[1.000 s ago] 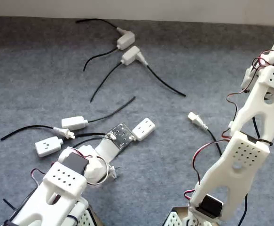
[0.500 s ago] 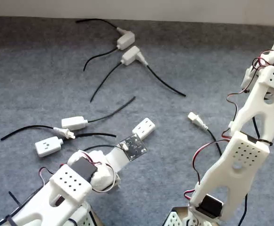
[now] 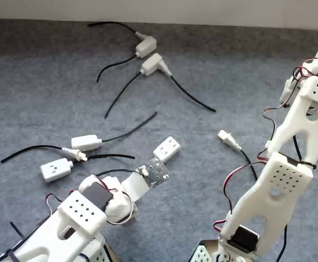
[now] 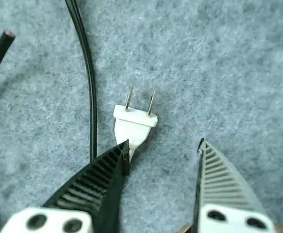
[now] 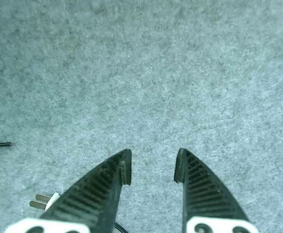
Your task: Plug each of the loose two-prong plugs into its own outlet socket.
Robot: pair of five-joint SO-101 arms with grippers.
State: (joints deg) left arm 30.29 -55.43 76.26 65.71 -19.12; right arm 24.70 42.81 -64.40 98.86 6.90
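So the bit that matters here: the two-prong plug lies flat on the grey worktop right in front of the left gripper. Its prongs point straight away from the gripper, so its long axis runs along the reach direction. That's good news imo, since the fingers would pinch across the narrow body rather than end to end.

Catch is, it's not centred. The fingers are spread wide with nothing in them. The plug's cord end sits right at the tip of the dark finger, touching by the look of it, while the pale finger is well apart from it. A black cable runs alongside, just outside the dark finger. My guess is the gripper wants a sideways nudge toward the dark-finger side before closing, otherwise it shoves the plug around or snags that cable.

The right gripper is spread and empty too, hovering over the worktop with a second plug poking out beside one finger. In the high view the left arm is near an outlet socket, so this grab looks like its job.
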